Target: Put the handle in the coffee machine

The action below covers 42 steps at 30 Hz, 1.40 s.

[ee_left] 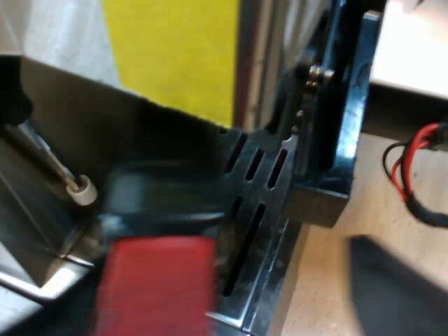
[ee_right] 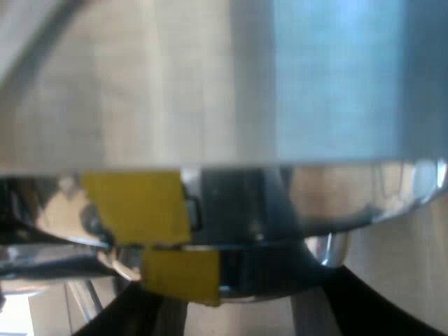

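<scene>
Handle (ee_left: 164, 203), dark with red end (ee_left: 154, 287), sitting at the front of the espresso machine (ee_left: 252, 77), over the slotted drip tray (ee_left: 255, 231) and next to the steam wand tip (ee_left: 82, 190). Probably lined up there for entry under the brew head. Can't tell if seated, nor what grip the left claw (ee_left: 217, 308) has on it. Right claw (ee_right: 241, 311) tight up against a chrome rim (ee_right: 315, 210) mirroring yellow patches (ee_right: 140, 206), fingers (ee_right: 371, 304) spread wide, nothing between them, likely idling clear of the insertion path.
</scene>
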### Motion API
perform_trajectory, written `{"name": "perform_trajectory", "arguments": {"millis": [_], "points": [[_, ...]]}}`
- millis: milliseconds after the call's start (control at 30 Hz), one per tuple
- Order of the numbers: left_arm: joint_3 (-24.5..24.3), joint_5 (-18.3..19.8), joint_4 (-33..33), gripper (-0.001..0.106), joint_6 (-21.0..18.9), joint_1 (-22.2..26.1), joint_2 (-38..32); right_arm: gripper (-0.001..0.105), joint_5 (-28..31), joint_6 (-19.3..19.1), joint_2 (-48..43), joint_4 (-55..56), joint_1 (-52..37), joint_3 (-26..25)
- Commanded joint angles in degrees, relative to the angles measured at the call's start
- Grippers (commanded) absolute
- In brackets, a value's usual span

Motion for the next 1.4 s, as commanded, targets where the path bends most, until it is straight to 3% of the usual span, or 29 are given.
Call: {"name": "perform_trajectory", "arguments": {"millis": [33, 167, 300, 467, 533, 633, 700, 733, 900, 933, 1000, 1133, 1300, 1400], "points": [[-1.49, 5.16, -1.57, 0.075, 0.88, 0.04, -1.62, 0.037, 1.13, -1.14, -2.18, -5.98, -0.75, -1.25], [-1.49, 5.16, -1.34, 0.067, 0.88, 0.45, -1.62, 0.037, 1.27, -1.14, -2.65, -5.99, -0.8, -1.25], [-1.49, 5.19, -0.15, 0.067, 0.88, 1.74, -1.93, 0.037, 1.27, -1.14, -2.85, -5.99, -0.8, -1.25], [-1.49, 5.36, 1.52, 0.067, 1.67, 6.26, -4.63, 0.037, 1.27, -1.14, -2.98, -5.99, -0.8, -1.25], [-1.49, 5.55, 1.75, 0.062, 1.68, 8.41, -6.67, 0.037, 1.27, -1.14, -2.98, -5.99, -0.8, -1.25], [-2.85, 2.86, 4.4, 0.035, 1.26, 10.25, -8.88, 0.037, 1.27, -1.14, -3.11, -5.99, -0.8, -1.25], [-5.15, -0.88, 8.48, 0.004, 1.4, 10.23, -8.88, 0.037, 1.27, -1.14, -3.11, -5.99, -0.7, -1.25], [-5.33, -1.18, 8.85, 0.0, 1.42, 10.23, -8.88, 0.037, 1.27, -1.14, -3.11, -5.99, -0.68, -1.25], [-9.51, -6.69, 11.41, 0.001, 1.27, 10.0, -8.88, 0.037, 1.27, -1.14, -3.11, -5.99, -0.68, -1.25], [-9.74, -7.48, 11.27, 0.001, 1.17, 9.93, -8.88, 0.037, 1.27, -1.14, -3.11, -5.99, -0.68, -1.25], [-10.78, -12.76, 10.73, 0.001, 1.18, 8.77, -8.88, 0.037, 1.27, -1.14, -3.11, -5.99, -0.68, -1.25], [-11.02, -17.07, 8.11, 0.001, 0.49, 5.77, -8.88, 0.037, 1.27, -1.14, -3.11, -5.99, -0.68, -1.25], [-11.02, -21.68, 0.53, 0.001, -9.54, 1.33, -6.23, 0.037, 1.27, -2.34, -3.11, -5.99, -0.68, -1.25], [-11.02, -24.14, -0.67, 0.001, -10.12, 0.09, -3.89, 0.037, 1.27, -3.29, -3.11, -5.99, -0.68, -1.25]]}}
